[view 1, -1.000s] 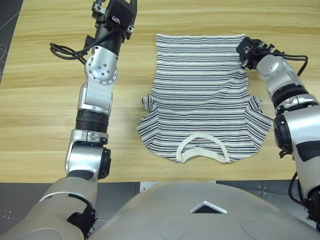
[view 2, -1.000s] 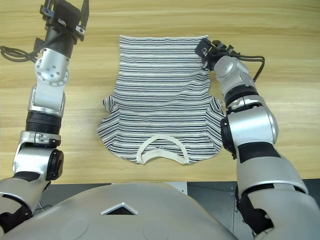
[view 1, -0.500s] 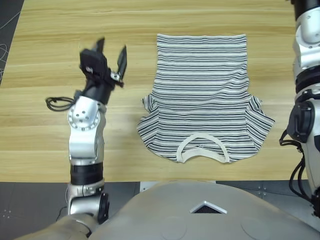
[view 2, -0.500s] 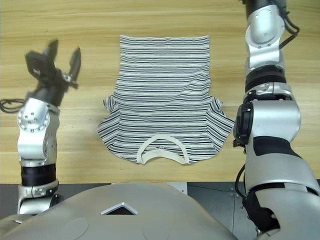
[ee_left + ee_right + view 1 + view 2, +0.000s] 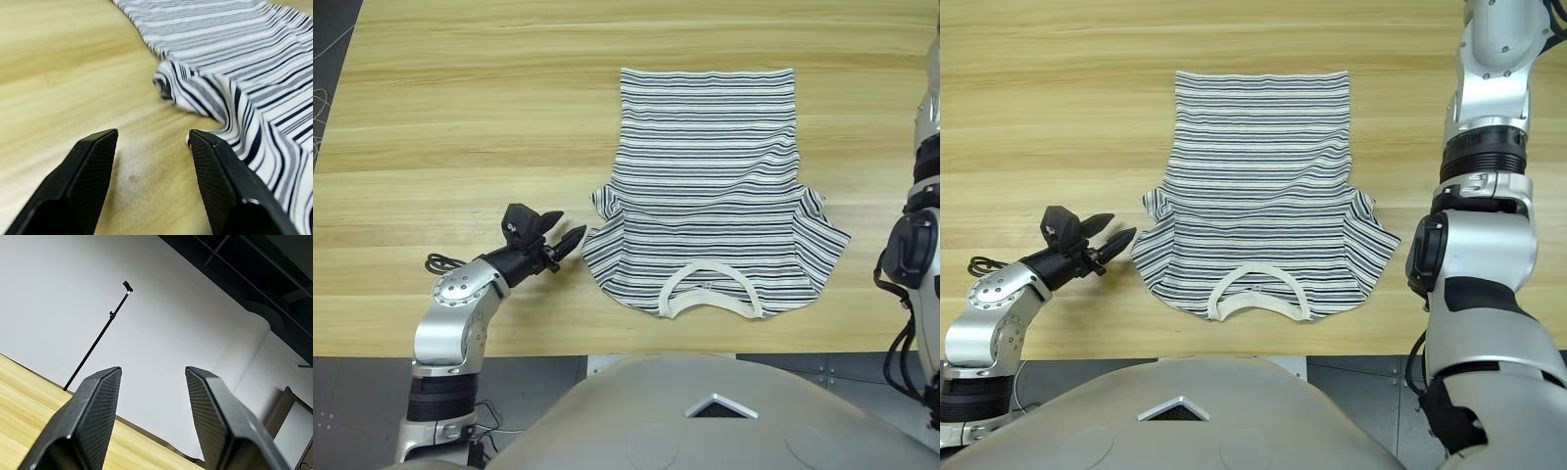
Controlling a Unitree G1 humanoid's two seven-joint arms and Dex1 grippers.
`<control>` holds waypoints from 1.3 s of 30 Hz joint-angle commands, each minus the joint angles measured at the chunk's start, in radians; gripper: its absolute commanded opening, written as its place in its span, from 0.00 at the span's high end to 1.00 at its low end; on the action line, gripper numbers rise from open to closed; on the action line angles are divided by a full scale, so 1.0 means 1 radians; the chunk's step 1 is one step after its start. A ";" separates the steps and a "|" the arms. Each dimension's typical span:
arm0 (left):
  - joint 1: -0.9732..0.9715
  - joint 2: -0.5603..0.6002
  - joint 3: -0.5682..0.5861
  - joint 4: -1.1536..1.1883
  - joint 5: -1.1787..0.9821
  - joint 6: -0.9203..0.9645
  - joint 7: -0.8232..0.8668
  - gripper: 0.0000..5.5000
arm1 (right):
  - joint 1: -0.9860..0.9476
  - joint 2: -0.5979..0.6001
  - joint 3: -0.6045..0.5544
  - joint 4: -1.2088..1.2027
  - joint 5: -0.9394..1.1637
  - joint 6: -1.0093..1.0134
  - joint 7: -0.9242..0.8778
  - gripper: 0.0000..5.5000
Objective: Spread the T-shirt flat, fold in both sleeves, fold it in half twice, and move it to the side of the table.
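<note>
Left eye view: my L tool [image 5: 570,225] sits low over the worktop [image 5: 460,98], toward the near edge. Its fingers are spread wide w/ nothing between them. The tips point at the T-shirt [image 5: 705,186] and are just beside its near L corner. In the left wrist view one finger [image 5: 215,166] is right next to the striped edge; can't tell if it touches. A black cable [image 5: 435,262] loops on the worktop by that wrist.

The T-shirt has dark and white stripes and lies mid-worktop. The collar [image 5: 710,291] is toward me and the hem [image 5: 705,70] is on the far side. The body is mostly flat w/ some ripples across the middle. The L sleeve [image 5: 602,201] is bunched and curled in on itself, so it's not laid out. The R sleeve [image 5: 824,235] is spread wider, w/ its edge a bit wavy.

The R arm [image 5: 1489,147] stands upright at the R edge of the worktop, apart from the cloth. In the right wrist view the R tool [image 5: 152,369] is wide apart and empty, aimed up at a pale wall [image 5: 161,298] w/ a thin black stand [image 5: 95,340] in front of it.
</note>
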 commanded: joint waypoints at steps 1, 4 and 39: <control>0.011 0.011 -0.030 0.013 0.012 -0.005 -0.033 0.50 | 0.016 -0.007 0.003 -0.016 -0.008 0.016 0.002 0.56; 0.022 0.014 -0.037 -0.010 0.000 0.000 -0.056 0.50 | 0.020 -0.006 0.006 -0.013 -0.010 0.017 0.000 0.56; 0.005 -0.057 0.127 0.038 -0.354 0.363 0.000 0.50 | 0.060 -0.024 0.035 0.025 -0.069 0.001 -0.049 0.56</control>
